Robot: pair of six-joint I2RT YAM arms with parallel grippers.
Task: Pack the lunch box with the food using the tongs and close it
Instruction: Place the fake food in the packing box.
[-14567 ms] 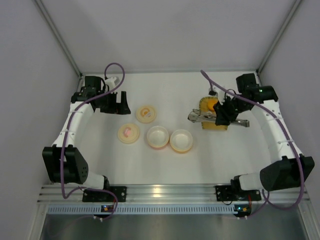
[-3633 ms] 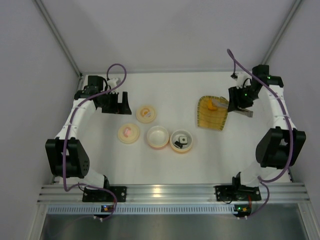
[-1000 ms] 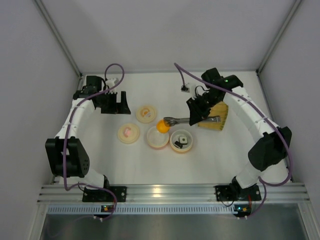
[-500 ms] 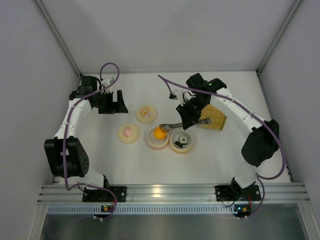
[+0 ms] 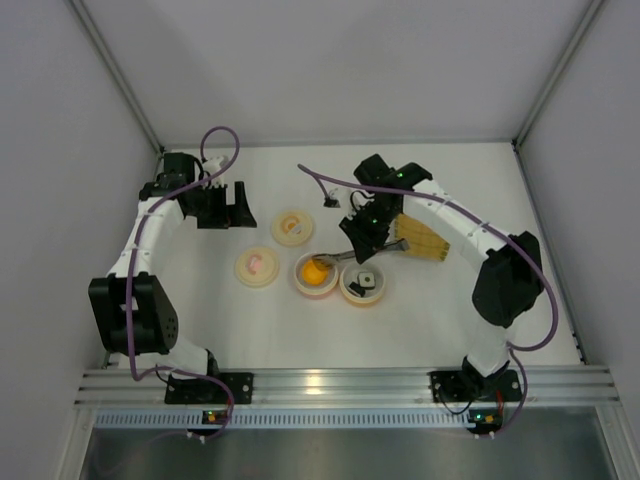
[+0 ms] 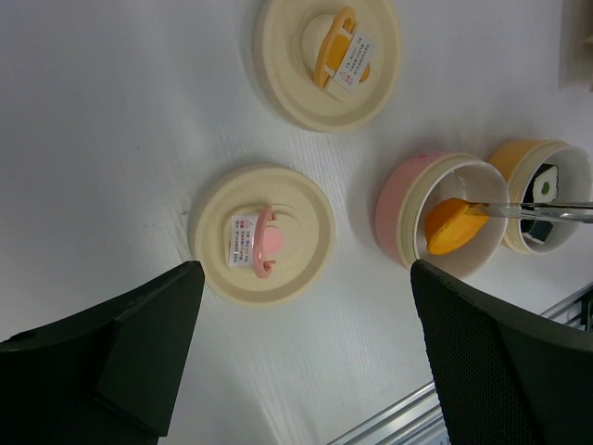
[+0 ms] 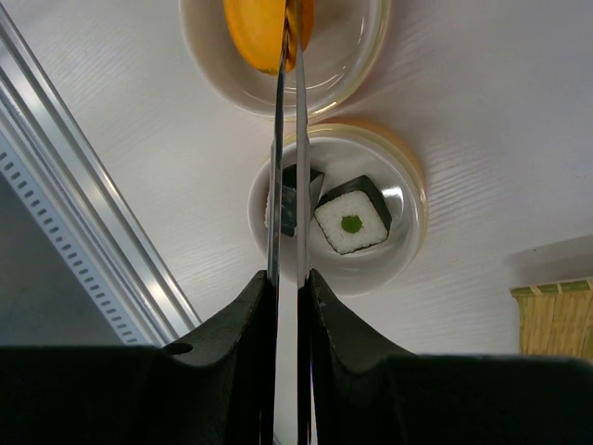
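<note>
The right end effector [image 7: 287, 278] squeezes the tongs [image 7: 287, 176] so they pinch the orange ball [image 6: 452, 227] inside the pink bowl [image 6: 393, 211]; the left end effector [image 6: 301, 357] hangs open.

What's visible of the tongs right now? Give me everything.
The tongs are slim, silver-grey and metal-looking: two straight flat arms squeezed almost parallel, with a thin gap between them. The right gripper holds them around the middle, jaws shut on both arms. They reach out above the orange cup holding the sushi pieces, and their tips are at the orange ball inside the pink cup. Whether the tips are pinching the ball cannot be told.
</note>
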